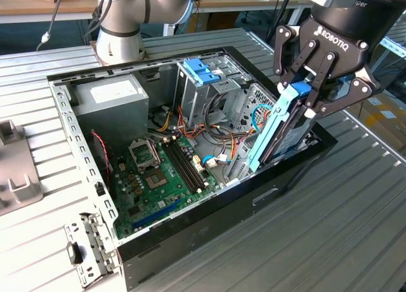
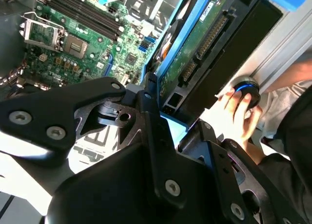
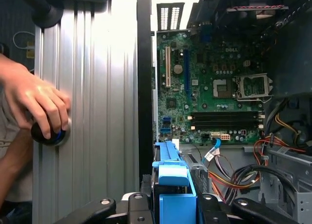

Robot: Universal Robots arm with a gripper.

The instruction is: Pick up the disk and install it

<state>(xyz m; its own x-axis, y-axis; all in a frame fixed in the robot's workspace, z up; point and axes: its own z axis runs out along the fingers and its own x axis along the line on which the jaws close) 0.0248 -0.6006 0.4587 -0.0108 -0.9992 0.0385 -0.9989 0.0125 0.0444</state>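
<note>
The gripper is clamping the disk on edge, tilted, above the open computer case, near its drive bay. Judging by this, installation is underway; lowering needs careful alignment.

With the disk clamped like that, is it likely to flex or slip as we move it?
The disk looks like a rigid metal block, so it probably won't flex. The gripper clamps it near its top end and it hangs tilted, so it may pivot. Its smooth blue plastic rails could slip.
</note>
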